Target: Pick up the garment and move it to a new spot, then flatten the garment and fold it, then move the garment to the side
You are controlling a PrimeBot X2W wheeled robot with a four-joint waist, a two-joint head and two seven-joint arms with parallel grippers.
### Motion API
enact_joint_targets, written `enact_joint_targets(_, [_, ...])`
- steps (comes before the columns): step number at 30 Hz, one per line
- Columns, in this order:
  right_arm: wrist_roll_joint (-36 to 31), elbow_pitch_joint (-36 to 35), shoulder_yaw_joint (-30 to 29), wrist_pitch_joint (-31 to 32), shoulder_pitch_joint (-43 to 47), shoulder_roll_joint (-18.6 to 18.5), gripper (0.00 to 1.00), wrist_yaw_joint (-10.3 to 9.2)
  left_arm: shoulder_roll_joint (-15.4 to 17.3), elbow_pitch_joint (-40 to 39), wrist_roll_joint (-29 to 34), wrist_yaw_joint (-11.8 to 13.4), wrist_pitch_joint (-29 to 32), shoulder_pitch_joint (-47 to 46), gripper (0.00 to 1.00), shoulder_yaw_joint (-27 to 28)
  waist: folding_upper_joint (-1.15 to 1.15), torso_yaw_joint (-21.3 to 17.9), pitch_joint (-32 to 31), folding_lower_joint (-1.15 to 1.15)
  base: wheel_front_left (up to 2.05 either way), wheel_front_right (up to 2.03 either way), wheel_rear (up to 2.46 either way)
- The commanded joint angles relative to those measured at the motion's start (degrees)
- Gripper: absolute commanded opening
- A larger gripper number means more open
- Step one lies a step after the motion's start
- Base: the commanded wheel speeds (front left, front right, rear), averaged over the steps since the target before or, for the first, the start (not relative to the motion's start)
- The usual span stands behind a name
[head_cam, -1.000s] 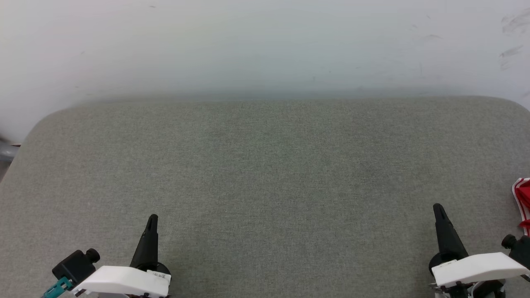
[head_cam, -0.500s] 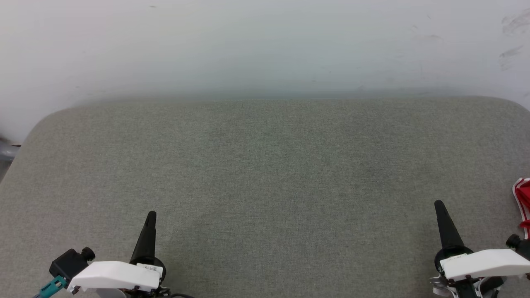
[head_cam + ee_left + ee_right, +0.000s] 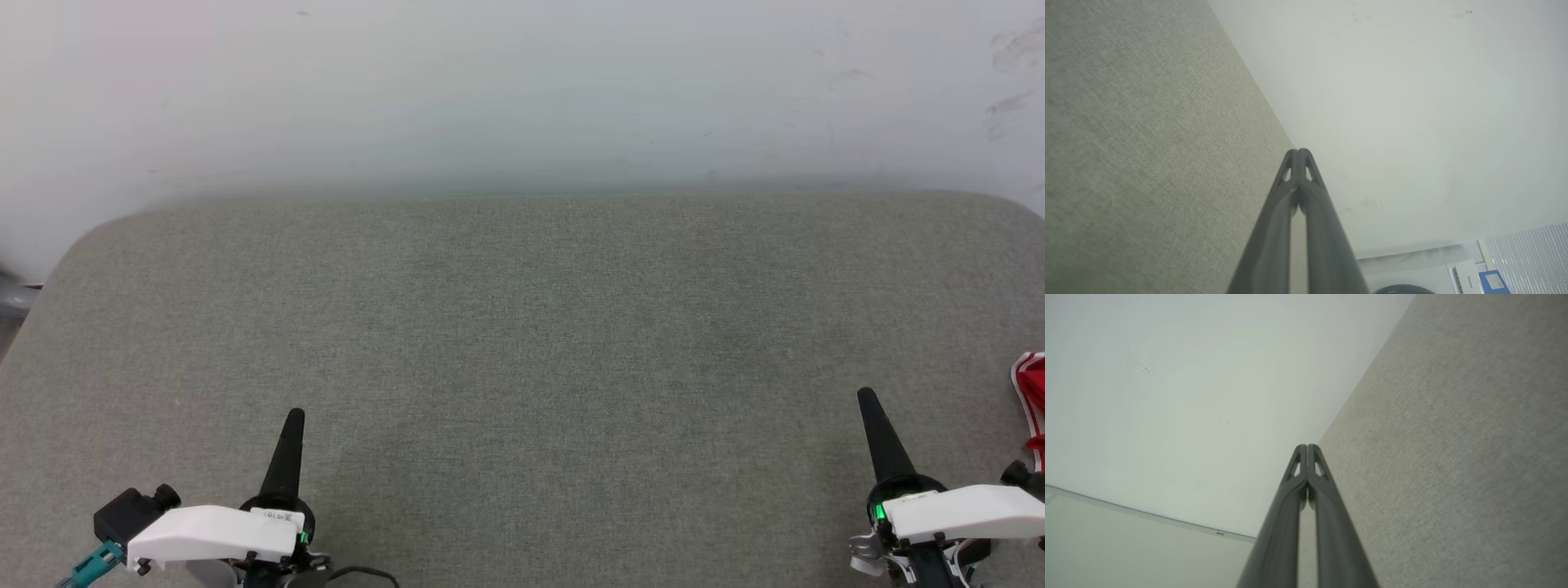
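A small dark word is showing on the white box at the lower right of the left wrist view; it is seeming to read "Hisense", though it is too small to be sure. The blue card just beside it is carrying pale print too blurred to read. In the head view, a white sticker on the left gripper is bearing tiny dark marks, also unreadable.
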Motion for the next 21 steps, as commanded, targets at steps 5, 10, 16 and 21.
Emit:
enact_joint_targets(5, [3.6, -0.2, -0.4, 0.9, -1.4, 0.2, 0.0, -0.02, 0.1, 0.1, -3.3, -0.2, 0.9, -1.6, 0.0, 0.4, 0.0, 0.0, 0.0, 0.0, 0.0, 0.0, 0.0])
enact_joint_targets(10, [6.3, 0.0, -0.5, 1.5, -1.7, 0.2, 0.0, -0.02, 0.0, 0.4, -5.9, -0.2, 1.6, -2.0, 0.0, 0.7, 0.0, 0.0, 0.0, 0.0, 0.0, 0.0, 0.0])
enact_joint_targets(16, [9.3, 0.2, -0.7, 2.3, -1.8, 0.2, 0.0, -0.02, 0.0, 0.7, -8.8, -0.2, 2.4, -2.4, 0.0, 1.1, 0.0, 0.1, 0.0, 0.0, 0.0, 0.0, 0.0])
enact_joint_targets(21, [11.9, 0.4, -0.9, 3.0, -2.1, 0.3, 0.0, -0.02, -0.1, 1.0, -11.1, -0.2, 3.1, -2.6, 0.0, 1.3, 0.0, 0.1, 0.0, 0.0, 0.0, 0.0, 0.0])
